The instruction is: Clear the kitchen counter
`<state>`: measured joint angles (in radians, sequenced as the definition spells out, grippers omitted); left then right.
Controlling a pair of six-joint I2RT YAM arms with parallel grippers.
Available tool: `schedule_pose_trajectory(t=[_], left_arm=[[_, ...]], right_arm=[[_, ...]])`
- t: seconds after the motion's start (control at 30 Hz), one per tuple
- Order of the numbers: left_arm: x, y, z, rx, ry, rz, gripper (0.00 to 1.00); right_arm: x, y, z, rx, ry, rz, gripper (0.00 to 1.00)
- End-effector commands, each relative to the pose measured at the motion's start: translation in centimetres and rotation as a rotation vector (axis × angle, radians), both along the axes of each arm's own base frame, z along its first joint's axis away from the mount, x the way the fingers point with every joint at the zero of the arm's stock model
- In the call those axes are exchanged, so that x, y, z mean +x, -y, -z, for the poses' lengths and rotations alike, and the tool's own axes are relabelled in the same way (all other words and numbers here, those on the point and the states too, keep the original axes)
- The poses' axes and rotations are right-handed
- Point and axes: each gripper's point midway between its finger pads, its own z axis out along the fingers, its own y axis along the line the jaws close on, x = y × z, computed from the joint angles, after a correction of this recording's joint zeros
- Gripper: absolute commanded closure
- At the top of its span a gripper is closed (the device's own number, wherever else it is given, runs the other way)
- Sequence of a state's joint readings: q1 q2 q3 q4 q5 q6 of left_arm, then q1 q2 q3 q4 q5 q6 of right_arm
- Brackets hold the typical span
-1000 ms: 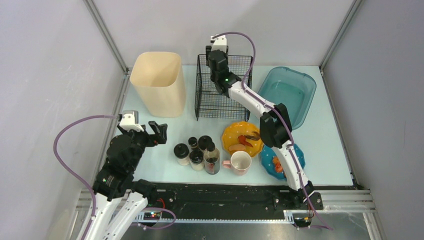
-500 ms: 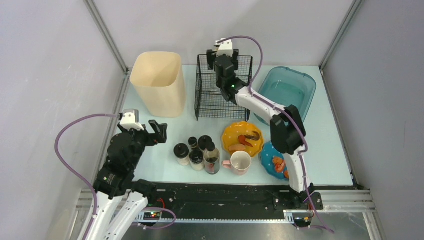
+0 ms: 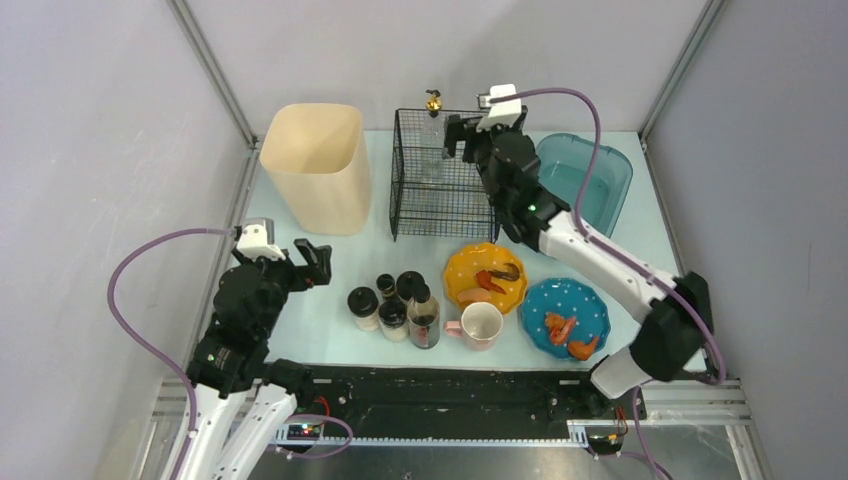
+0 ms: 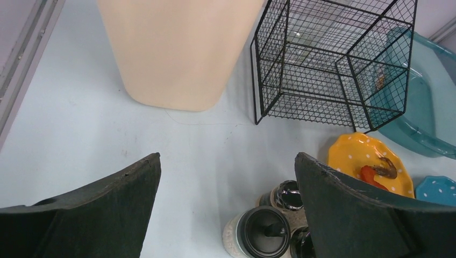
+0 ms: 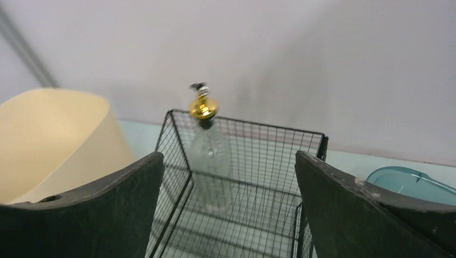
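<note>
Kitchen counter [image 3: 385,255] is only partly cleared, lots of stuff sits across the middle and lower part of the frame. What's new: a second ago the right arm was reaching down into the wire basket [image 3: 445,195] at top centre. Now it's swung off toward the right, and a clear glass bottle with a gold pourer [image 3: 432,140] stands upright in the back of the basket. The right gripper [image 3: 462,135] hangs just right of the bottle with its fingers spread wide and nothing between them. So that looks like one item put away and the arm free for the next.

The left gripper [image 3: 312,262] hasn't budged, sitting at lower left with fingers open and empty.

What's left on the surface: a cluster of spice jars [image 3: 385,300] with a dark bottle [image 3: 424,322] right against them, a pink mug [image 3: 481,325], and a yellow plate [image 3: 455,270] and a blue plate [image 3: 592,302], both with food scraps on them. A cream bin [image 3: 315,165] and a teal tub [image 3: 612,160] flank the basket.

The jars are packed tight, so picking one without knocking its neighbours looks fiddly. The mug sits just beside the yellow plate too.
</note>
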<state>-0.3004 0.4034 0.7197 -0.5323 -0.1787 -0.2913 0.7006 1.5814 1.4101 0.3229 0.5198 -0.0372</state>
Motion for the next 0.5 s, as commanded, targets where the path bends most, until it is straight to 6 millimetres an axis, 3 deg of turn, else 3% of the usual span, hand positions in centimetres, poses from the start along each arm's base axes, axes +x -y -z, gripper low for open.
schedule_pose_trajectory(t=[0.0, 0.47], left_arm=[[0.4, -0.1, -1.1, -0.032, 0.037, -0.014, 0.02], [0.7, -0.3, -0.8, -0.029, 0.025, -0.027, 0.02]], right_arm=[[-5.6, -1.0, -0.8, -0.031, -0.046, -0.221, 0.05], [-24.2, 0.8, 4.7, -0.18, -0.195, -0.774, 0.11]])
